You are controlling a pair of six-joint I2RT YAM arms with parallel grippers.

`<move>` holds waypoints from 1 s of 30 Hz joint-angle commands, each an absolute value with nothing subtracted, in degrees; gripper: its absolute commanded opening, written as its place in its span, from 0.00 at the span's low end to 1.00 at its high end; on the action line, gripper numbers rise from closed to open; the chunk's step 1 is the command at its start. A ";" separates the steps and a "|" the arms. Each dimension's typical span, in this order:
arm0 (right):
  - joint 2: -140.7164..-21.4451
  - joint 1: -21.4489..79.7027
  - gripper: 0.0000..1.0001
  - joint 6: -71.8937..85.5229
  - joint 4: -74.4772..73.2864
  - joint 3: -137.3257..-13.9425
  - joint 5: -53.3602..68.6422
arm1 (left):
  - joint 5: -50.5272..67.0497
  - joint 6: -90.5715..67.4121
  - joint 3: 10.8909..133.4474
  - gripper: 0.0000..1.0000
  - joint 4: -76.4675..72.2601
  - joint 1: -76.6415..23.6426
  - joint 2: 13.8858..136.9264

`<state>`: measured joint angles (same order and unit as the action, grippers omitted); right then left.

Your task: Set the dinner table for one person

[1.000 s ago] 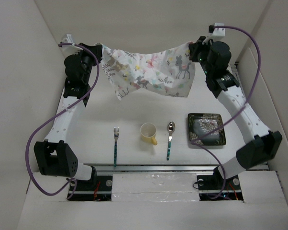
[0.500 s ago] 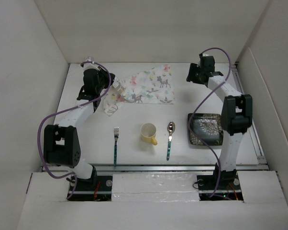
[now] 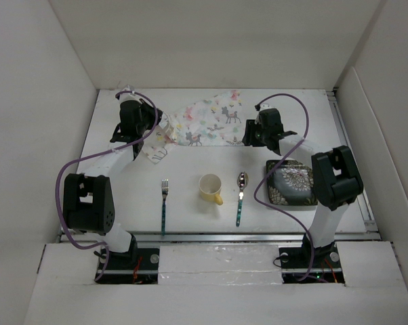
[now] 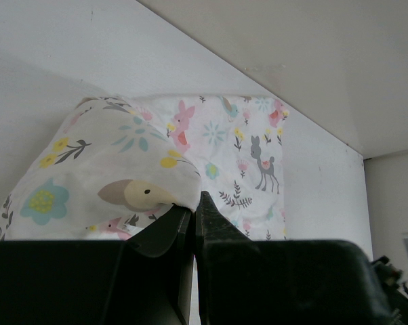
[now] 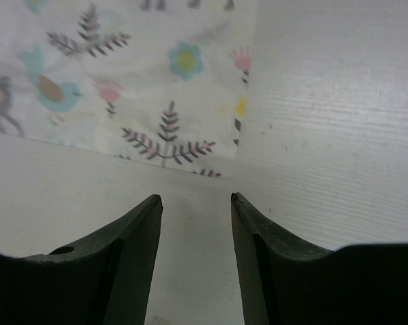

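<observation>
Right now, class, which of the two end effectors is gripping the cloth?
The left end effector, shut on a bunched fold of the cloth. The right end effector is open, with the cloth's corner lying just beyond its tips.

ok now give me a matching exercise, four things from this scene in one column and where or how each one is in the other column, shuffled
Column one
1. fork
2. yellow mug
3. dark plate
4. left pincer

Column two
a. shut on a bunched corner of the placemat
b. rightmost in the near row
c. between the fork and the spoon
d. leftmost in the near row

Pairs: 1-d, 2-c, 3-b, 4-a
</observation>
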<state>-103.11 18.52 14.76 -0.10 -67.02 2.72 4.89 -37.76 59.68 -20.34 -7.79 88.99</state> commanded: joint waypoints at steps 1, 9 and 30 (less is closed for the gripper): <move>-107.29 18.72 0.51 13.80 -2.61 -72.22 0.36 | 4.92 -37.00 59.76 0.00 -22.41 -8.00 86.31; -112.14 21.53 0.51 15.73 -6.15 -75.41 -5.18 | 5.45 -36.30 60.12 0.00 -22.15 -8.00 85.52; -111.89 20.92 0.46 17.14 -5.36 -75.67 -11.42 | 7.38 -37.35 60.03 0.00 -23.20 -8.00 85.69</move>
